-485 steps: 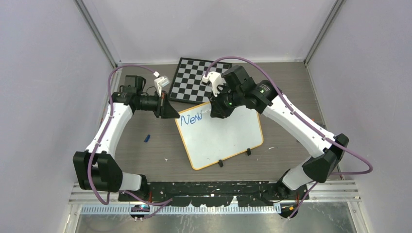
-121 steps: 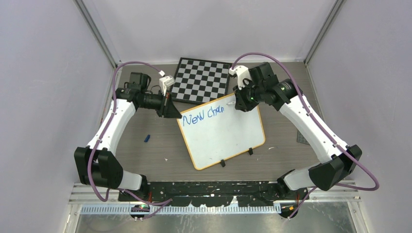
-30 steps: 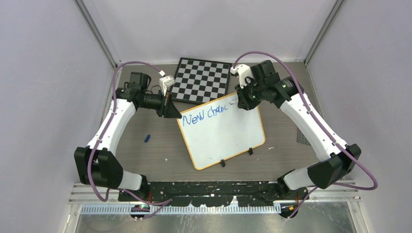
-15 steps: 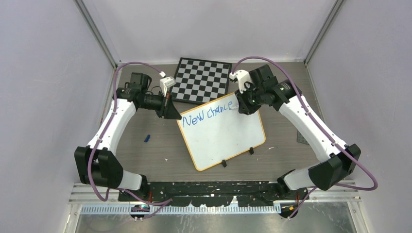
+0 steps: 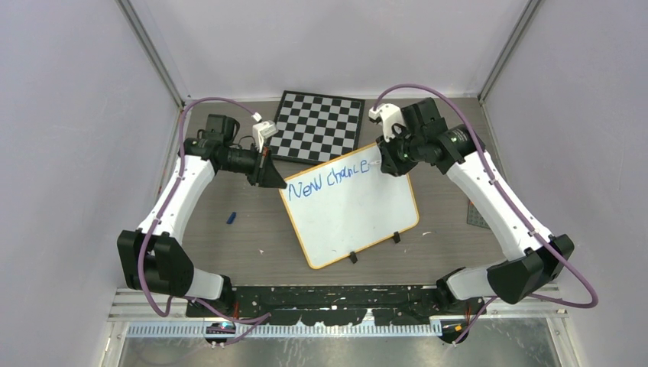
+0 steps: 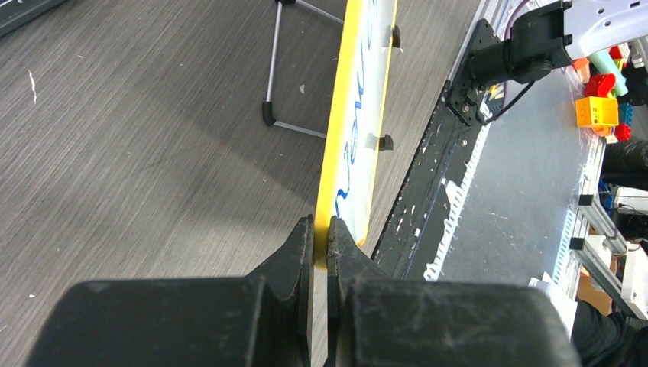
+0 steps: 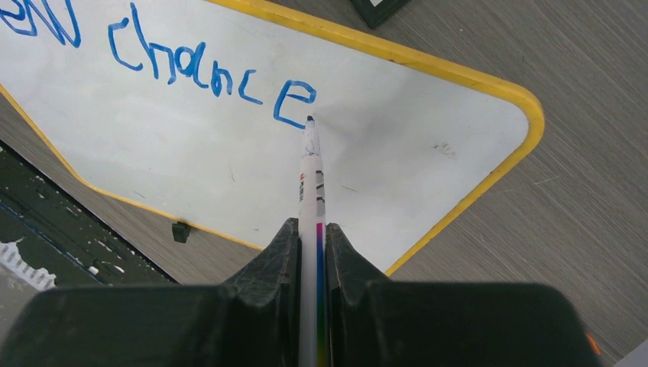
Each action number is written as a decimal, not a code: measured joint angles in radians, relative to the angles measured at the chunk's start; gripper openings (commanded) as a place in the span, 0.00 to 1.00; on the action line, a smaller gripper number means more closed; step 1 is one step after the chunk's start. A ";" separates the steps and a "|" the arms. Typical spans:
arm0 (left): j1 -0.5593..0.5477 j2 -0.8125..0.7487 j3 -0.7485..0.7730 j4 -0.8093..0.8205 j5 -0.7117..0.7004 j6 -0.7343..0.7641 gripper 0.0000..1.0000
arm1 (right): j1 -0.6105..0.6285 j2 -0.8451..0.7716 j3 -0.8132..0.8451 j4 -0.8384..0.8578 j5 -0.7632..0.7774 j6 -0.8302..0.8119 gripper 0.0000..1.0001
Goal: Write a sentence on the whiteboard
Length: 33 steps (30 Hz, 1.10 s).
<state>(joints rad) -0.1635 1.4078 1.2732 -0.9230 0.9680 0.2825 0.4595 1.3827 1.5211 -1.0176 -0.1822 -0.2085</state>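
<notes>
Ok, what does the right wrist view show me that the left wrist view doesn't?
Only the right wrist view: the right gripper shut on the marker, its tip at the final e of the blue word "chance", and a rounded corner of the whiteboard.
Only the left wrist view: the left gripper clamped on the board's yellow edge, the board seen edge-on, a wire stand on its back side, and coloured blocks beyond the table.
Both: the yellow-rimmed board, blue writing and the grey wood-grain table.

Robotics lab: plain-walled test enclosure [image 5: 69, 115]
</notes>
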 measured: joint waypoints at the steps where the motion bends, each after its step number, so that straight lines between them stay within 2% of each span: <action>1: 0.000 0.000 0.000 0.000 0.000 0.000 0.00 | -0.002 -0.005 0.002 0.000 0.002 0.000 0.00; 14: 0.000 0.000 0.002 -0.003 0.001 0.006 0.00 | -0.015 -0.010 0.007 0.050 0.060 0.000 0.00; 33: -0.002 0.002 0.005 -0.004 -0.005 0.006 0.00 | -0.015 0.006 0.003 0.055 0.003 -0.006 0.00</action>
<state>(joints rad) -0.1658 1.4097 1.2781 -0.9268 0.9627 0.2890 0.4446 1.3884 1.5246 -0.9623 -0.1787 -0.2150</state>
